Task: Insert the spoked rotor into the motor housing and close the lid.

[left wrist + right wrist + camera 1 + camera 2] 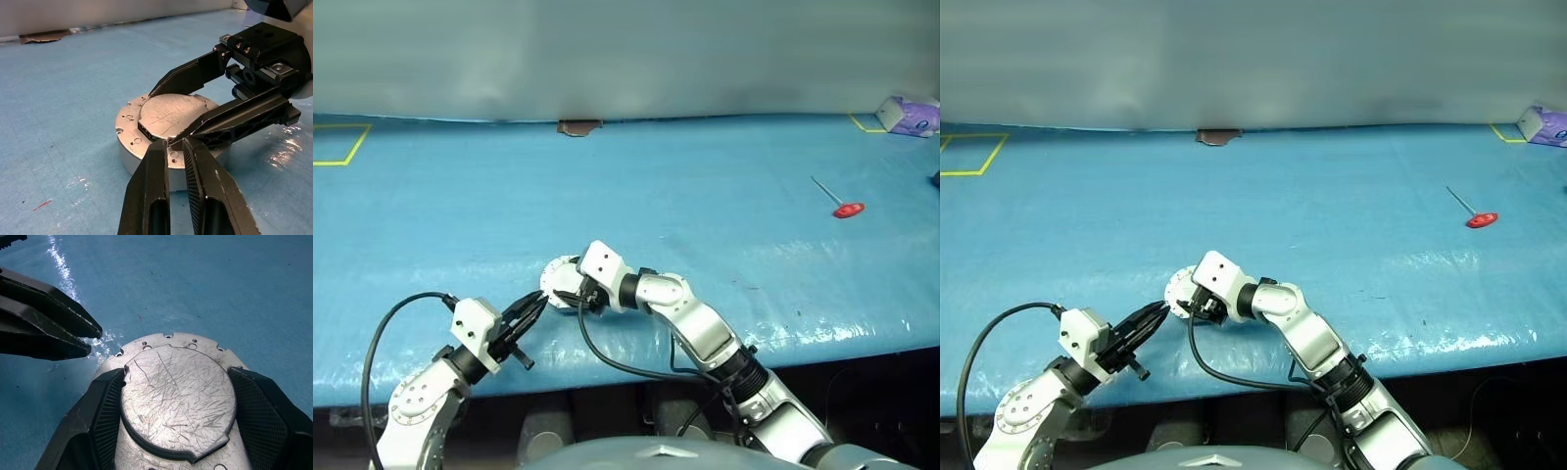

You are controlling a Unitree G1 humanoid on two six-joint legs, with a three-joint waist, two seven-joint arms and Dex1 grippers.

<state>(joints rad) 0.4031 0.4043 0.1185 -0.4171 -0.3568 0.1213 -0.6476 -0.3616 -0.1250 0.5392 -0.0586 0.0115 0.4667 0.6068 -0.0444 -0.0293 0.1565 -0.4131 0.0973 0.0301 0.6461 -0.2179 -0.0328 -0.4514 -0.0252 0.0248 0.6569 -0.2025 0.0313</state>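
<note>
Closed motor housing [146, 134] between right end effector [176, 406] fingers, left end effector [177, 147] beside.

The right arm is bent inward toward the left one, wrist angled slightly downward. The right gripper [193, 105] is held wide, its two black fingers [100, 406] spread apart and set against opposite sides of the lid [176, 399]. The left gripper [176, 147] is pointed forward and rightward, fingers [149, 196] drawn nearly together, tips placed just beside the lower right finger, at the lid's edge.
</note>
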